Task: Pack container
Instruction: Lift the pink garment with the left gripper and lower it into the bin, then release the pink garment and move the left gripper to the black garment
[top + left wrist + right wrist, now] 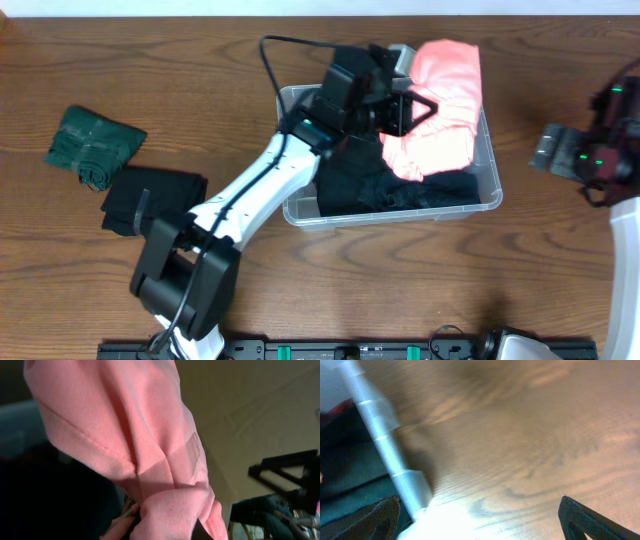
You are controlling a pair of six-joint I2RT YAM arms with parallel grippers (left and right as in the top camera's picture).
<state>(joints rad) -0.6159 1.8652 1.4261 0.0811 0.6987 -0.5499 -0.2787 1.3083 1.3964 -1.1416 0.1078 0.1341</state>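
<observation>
Pink cloth (445, 110) hangs from the left gripper (422, 108), jaws clenched on a bunched fold of it; the left wrist view shows the knit gathered right at the fingers. We place it over the right half of the container (400, 214), with its far part held up in the air above the back rim. The container stands mid-table, a little right of centre, and a black cloth (400, 185) already lies along its floor and front. The right gripper (480, 510) is released, jaws wide and empty, over bare table (560, 270) well to the right of the container. A green cloth (95, 145) and a second black cloth (150, 200) lie far left on the table, apart from the container, not yet packed. We judge the step in hand to be lowering the pink cloth in. To do it well, draw the grip toward the near side so the overhang clears the back rim, then go down until the cloth rests on the black cloth before opening. A high release would likely leave it humped over the rim. Keep the fingers inside the walls and off the rim, or the light container may slide. Lay it flat, since two more pieces need room. Whether pink touches black now, we cannot tell.
</observation>
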